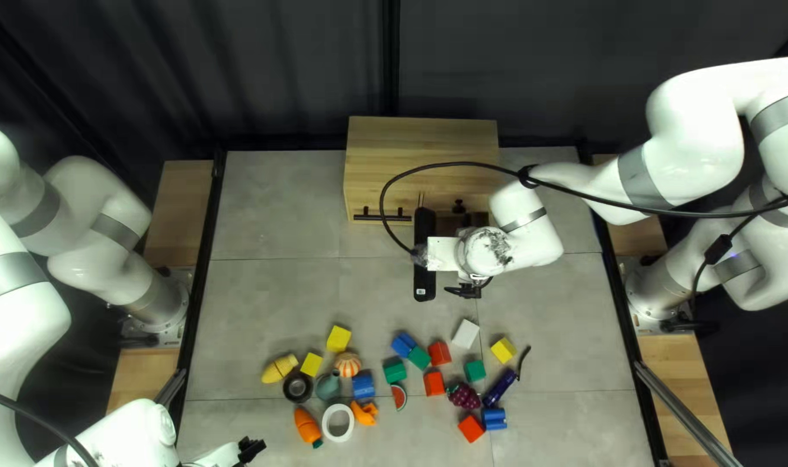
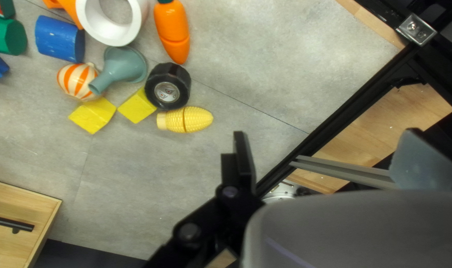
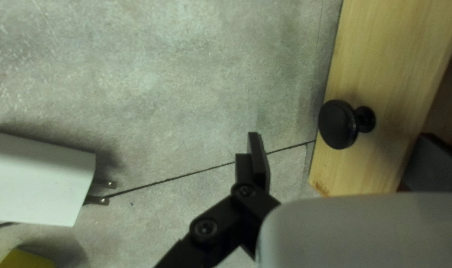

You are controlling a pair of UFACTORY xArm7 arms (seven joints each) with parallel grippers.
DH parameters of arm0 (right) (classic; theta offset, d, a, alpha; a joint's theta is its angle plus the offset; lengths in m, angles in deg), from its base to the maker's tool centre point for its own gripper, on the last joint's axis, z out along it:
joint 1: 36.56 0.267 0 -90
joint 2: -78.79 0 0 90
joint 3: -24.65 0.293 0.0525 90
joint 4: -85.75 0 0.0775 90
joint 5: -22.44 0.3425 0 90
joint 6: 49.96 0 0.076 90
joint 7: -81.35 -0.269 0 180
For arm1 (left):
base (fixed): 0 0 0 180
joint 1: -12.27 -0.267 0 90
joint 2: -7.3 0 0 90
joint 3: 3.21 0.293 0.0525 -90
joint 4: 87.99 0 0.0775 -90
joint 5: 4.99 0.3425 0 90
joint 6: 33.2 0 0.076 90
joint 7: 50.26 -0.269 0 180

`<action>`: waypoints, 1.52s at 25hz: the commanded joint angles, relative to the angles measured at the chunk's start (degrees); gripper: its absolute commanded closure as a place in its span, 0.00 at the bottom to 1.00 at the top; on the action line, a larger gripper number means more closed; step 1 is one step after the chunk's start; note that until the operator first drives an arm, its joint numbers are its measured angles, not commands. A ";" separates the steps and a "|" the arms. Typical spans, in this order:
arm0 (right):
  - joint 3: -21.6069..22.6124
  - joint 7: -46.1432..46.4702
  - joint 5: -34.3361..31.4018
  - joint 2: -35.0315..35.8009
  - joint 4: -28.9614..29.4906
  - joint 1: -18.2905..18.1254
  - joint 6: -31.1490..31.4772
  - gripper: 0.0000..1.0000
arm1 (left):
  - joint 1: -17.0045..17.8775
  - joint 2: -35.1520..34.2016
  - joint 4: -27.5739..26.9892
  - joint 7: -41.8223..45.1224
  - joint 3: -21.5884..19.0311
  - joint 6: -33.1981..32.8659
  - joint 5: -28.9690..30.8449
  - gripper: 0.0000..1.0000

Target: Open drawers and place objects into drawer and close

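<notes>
"Bench [image 1: 264, 216] seen from above. Wooden cabinet [image 1: 420, 138] at the upper center of the frame, its handle [image 1: 366, 218] on the left of its front."

"And the drawer?"

"Partly open, its front [image 3: 385, 59] bearing a round black knob [image 3: 337, 124]. The right gripper [image 1: 465, 291] is beside it, fingers [image 3: 258, 161] apart and gripping nothing: one outside the front, the other, partly hidden, toward its inner side."

"The left gripper [image 1: 252, 449]?"

"Lower left of the frame, also open and holding nothing. Its wrist view puts yellow corn [image 1: 280, 368] just ahead of one finger."

"Where are the objects?"

"Across the lower middle of the frame. Leftward: a black tape roll [image 1: 297, 387], orange carrot [image 1: 307, 427], white ring [image 1: 338, 422] and grey-green funnel [image 1: 328, 386]. Centrally, a watermelon slice [image 1: 399, 397]. Rightward: purple grapes [image 1: 463, 397], an eggplant [image 1: 498, 389] and a white plug [image 1: 466, 334]. Colored blocks lie among them."
</notes>
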 commanded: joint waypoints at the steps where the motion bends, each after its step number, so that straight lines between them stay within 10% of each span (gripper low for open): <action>1: 0.15 -0.01 0.17 -0.12 0.04 0.15 0.30 0.00 | 0.00 0.00 0.00 0.00 0.00 0.00 0.00 0.00; 38: -0.10 2.55 1.21 3.21 2.11 -1.19 -0.77 0.00 | 0.00 0.00 0.00 0.00 0.00 0.00 0.00 0.00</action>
